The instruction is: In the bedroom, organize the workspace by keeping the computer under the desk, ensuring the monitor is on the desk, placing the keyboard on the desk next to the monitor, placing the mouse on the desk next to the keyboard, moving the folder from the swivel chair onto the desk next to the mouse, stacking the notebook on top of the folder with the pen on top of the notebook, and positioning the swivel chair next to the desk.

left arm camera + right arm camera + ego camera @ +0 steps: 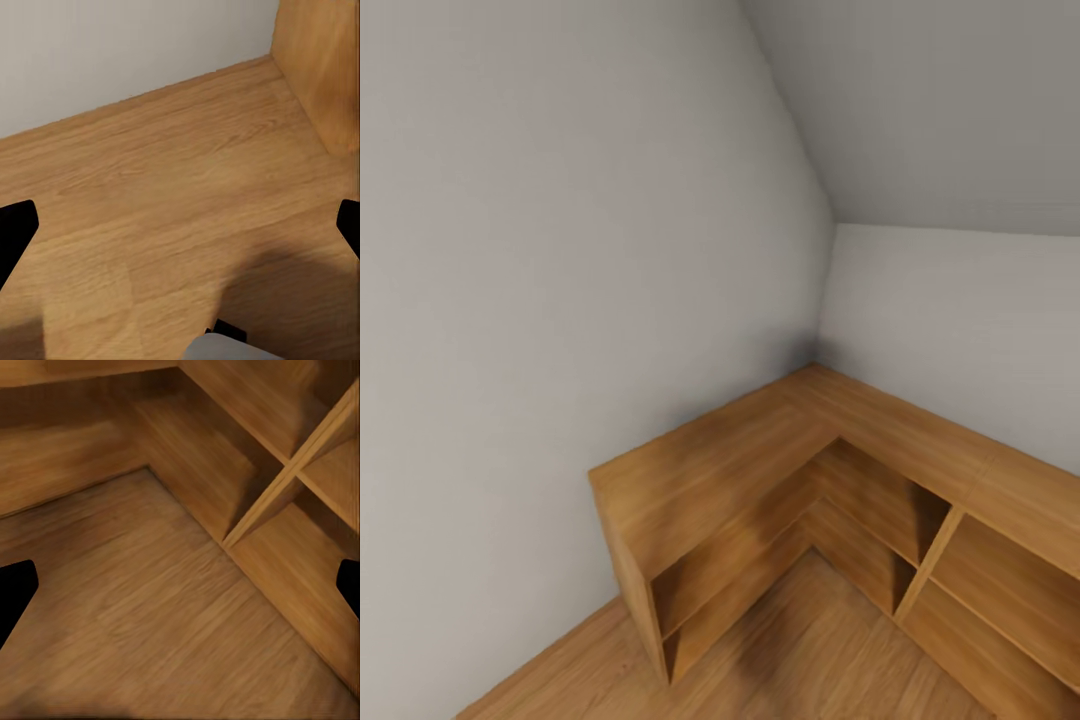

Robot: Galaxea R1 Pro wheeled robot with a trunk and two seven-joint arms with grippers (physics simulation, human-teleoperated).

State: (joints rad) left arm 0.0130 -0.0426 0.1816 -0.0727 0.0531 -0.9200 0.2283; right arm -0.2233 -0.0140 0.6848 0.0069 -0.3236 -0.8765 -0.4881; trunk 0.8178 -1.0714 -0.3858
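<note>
None of the task's things: we see no desk, computer, monitor, keyboard, mouse, folder, notebook, pen or swivel chair in these 3 views, so we cannot say where any of them lies or which way its long axis runs.
Room: pale grey walls [560, 250] meet a sloped ceiling [960, 110], which fits the bedroom.
Ahead of us: an L-shaped wooden shelf unit [760, 470] fills the corner, low, with open compartments facing the plank floor [780, 660].
Left gripper [180, 225]: we see 2 dark fingertips [15, 232] at opposite edges of its wrist view, so we judge the jaws wide apart, with nothing between them but floor.
Left wrist surroundings: bare floor up to the wall, and a wooden side panel [315, 67], probably the shelf unit's end.
Right gripper [180, 585]: same picture, dark tips far apart, jaws wide and empty over the floor.
Right wrist surroundings: the shelf's inner corner and a vertical divider [285, 487] stand near this arm.
Key relation: we judge the workspace lies outside this view, so the coming move is a turn of the base, not a reach; neither arm can be called nearer.
Room to move: open floor on the left side; the shelf hems in the right and front, so we would turn away from it.
</note>
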